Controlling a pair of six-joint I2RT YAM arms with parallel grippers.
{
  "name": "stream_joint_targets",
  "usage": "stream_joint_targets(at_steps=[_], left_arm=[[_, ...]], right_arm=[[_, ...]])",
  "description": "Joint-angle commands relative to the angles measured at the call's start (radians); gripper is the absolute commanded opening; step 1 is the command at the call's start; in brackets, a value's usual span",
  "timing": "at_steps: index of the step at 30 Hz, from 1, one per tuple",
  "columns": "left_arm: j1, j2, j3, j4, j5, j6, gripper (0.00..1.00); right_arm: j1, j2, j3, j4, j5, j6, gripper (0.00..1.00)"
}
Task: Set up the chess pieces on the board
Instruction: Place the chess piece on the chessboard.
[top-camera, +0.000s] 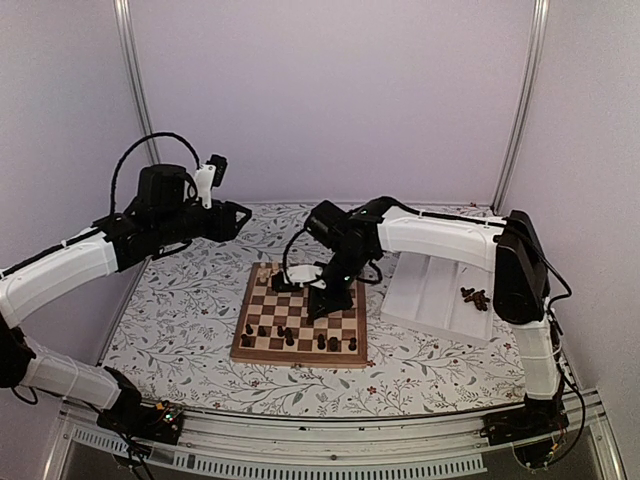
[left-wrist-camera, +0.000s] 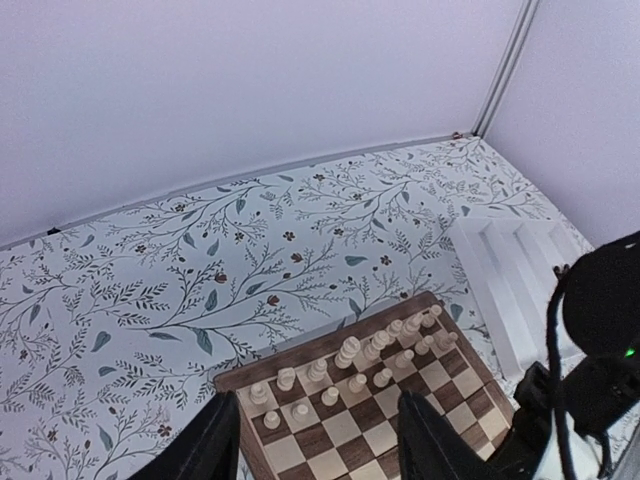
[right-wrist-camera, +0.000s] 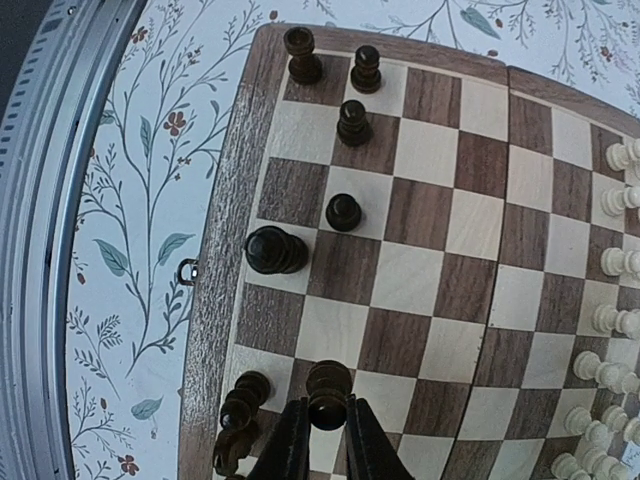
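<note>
Top view: right gripper (top-camera: 325, 298) is down over the middle of the board (top-camera: 300, 361), with its arm stretched across from the right. Dark pieces (top-camera: 322, 342) stand in the near rows, with gaps between them. More dark ones (top-camera: 475, 298) lie in the white tray (top-camera: 430, 290) beside the board. Left gripper (top-camera: 240, 218) hangs high at the left, well apart from the board. Neither gripper's opening can be read from this view.

Left wrist view: the left gripper's fingers (left-wrist-camera: 215, 450) are part open with nothing between them. Below them is the far side of the board, with pale pieces (left-wrist-camera: 350, 352) in two rows. There's no risk here unless this arm drops, in which case those rows topple.

Right wrist view: the right gripper's fingers (right-wrist-camera: 290, 445) are closed on a dark pawn (right-wrist-camera: 329, 393), low over a near-row square. I cannot tell whether its base touches the wood.

Risks:
- If the pawn is let go while it is off the wood or tilted, it tips or rolls.
- Two dark neighbours (right-wrist-camera: 240, 405) stand just beside one finger at the board's edge. Opening the fingers wide could knock them over or off the border.
- A bigger dark piece (right-wrist-camera: 273, 250) looks as if it is lying on its side, though I'm not sure. A sideways pull-out could sweep it or the pawn (right-wrist-camera: 343, 211) near it.

Going straight up looks safest.
</note>
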Motion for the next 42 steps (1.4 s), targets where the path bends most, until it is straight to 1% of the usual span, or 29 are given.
stream_joint_targets(at_steps=[1, 5, 12, 42], left_arm=[[0.028, -0.026, -0.028, 0.023, 0.003, 0.022, 0.56], [0.046, -0.025, -0.028, 0.024, 0.05, 0.01, 0.55], [0.052, -0.031, -0.029, 0.021, 0.069, 0.01, 0.56], [0.074, 0.001, -0.024, 0.018, 0.132, -0.007, 0.56]], right_arm=[[0.02, 0.076, 0.092, -0.07, 0.017, 0.018, 0.13], [0.04, 0.131, 0.161, -0.094, 0.015, 0.021, 0.13], [0.054, 0.214, 0.238, -0.109, 0.024, 0.033, 0.13], [0.081, 0.27, 0.284, -0.094, 0.012, 0.038, 0.14]])
